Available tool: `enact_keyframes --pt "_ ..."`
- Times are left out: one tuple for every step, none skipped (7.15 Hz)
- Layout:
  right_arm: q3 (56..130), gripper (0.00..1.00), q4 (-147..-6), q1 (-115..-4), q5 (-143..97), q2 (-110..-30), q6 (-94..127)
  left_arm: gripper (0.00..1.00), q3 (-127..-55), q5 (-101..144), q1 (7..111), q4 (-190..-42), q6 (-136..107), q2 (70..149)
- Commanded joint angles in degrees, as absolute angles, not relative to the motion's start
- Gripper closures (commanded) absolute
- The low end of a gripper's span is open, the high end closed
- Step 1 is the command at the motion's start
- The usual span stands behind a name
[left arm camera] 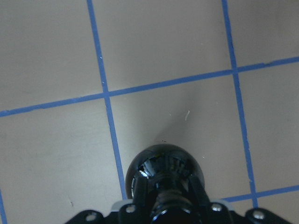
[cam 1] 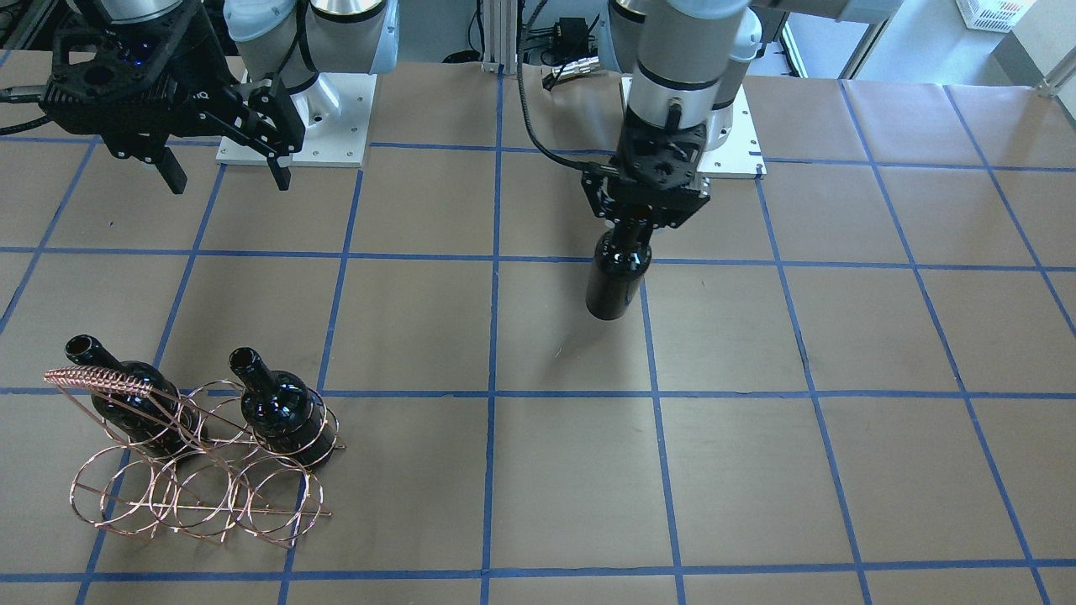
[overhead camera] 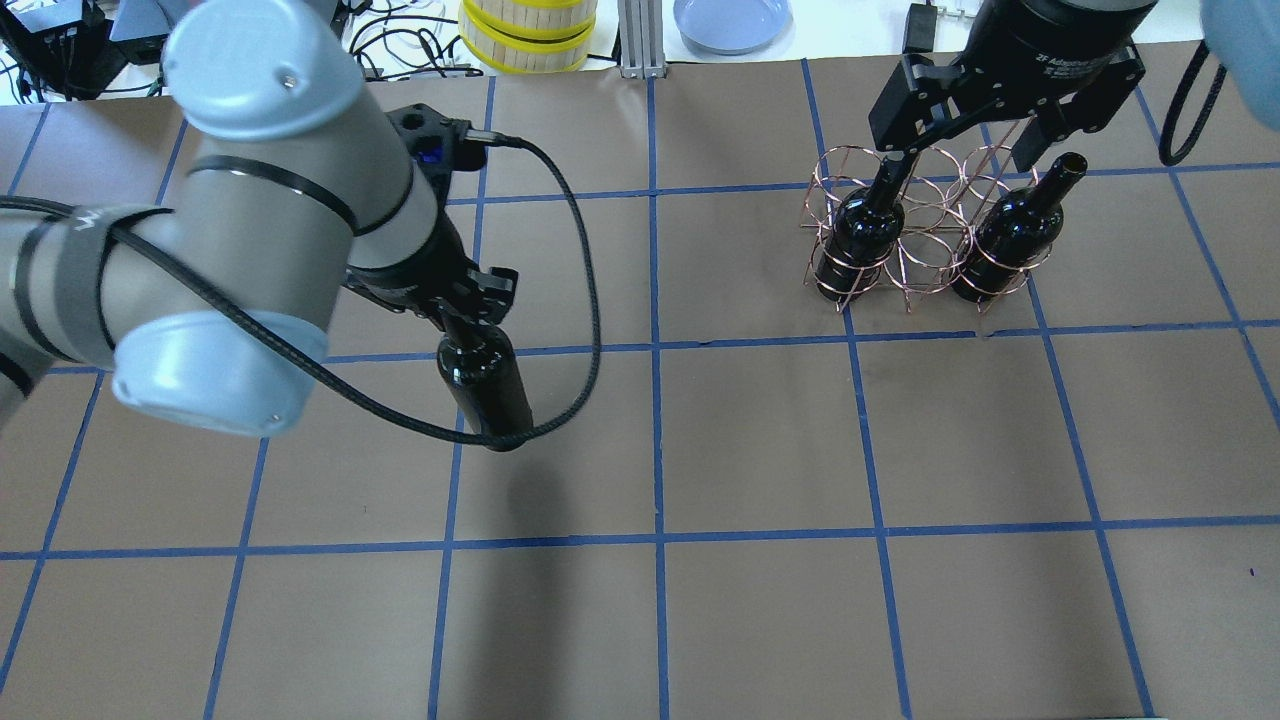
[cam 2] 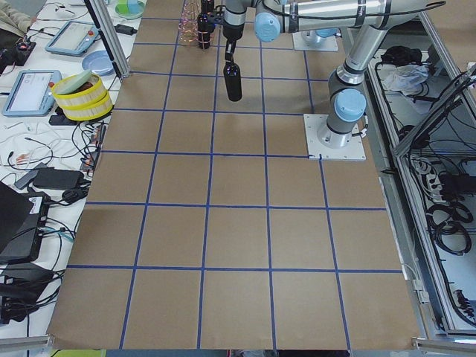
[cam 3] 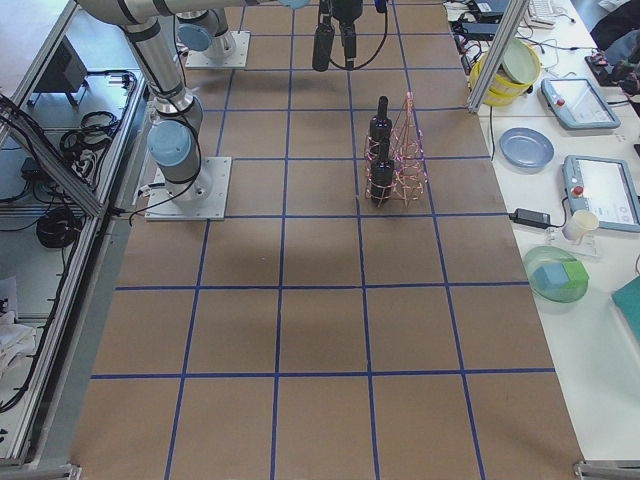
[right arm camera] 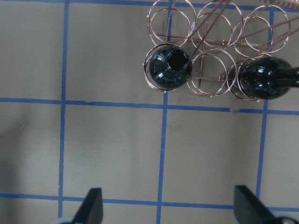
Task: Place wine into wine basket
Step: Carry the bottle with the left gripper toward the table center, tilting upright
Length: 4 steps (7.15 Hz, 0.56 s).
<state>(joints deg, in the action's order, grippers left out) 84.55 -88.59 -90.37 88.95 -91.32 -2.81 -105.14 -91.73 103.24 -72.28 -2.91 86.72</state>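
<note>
Overhead exterior: the left hand (overhead camera: 458,322) is clamped on the wine (overhead camera: 490,395) by its neck. Carry it upright, slowly, to the free middle ring of the wine basket (overhead camera: 925,250). The right hand (overhead camera: 965,145) has its fingers apart.

Glossy near-black for the wine (cam 1: 616,286), unlabelled. Copper for the thin-wire wine basket (cam 1: 109,378). Matt brown for the table (cam 1: 883,336), crossed by a grid of blue lines. Black for the left end effector (cam 1: 636,223) and the right end effector (cam 1: 229,178).
</note>
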Motion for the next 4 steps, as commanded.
enact_keyframes --pt "84.6 0.0 -88.6 -90.4 88.9 -91.3 -2.8 1.0 -109.0 -92.4 106.6 -72.3 -4.7 85.7" --pt "84.6 0.0 -88.6 -90.4 88.9 -91.3 -2.8 1.0 -110.6 -92.2 106.6 -72.3 -4.7 85.2" --pt "84.6 0.0 -88.6 -90.4 88.9 -91.3 -2.8 1.0 -111.2 -91.9 106.4 -72.3 -4.7 85.0" --pt "84.6 0.0 -88.6 -90.4 88.9 -91.3 -2.8 1.0 -111.2 -90.3 106.4 -72.1 -4.7 85.2"
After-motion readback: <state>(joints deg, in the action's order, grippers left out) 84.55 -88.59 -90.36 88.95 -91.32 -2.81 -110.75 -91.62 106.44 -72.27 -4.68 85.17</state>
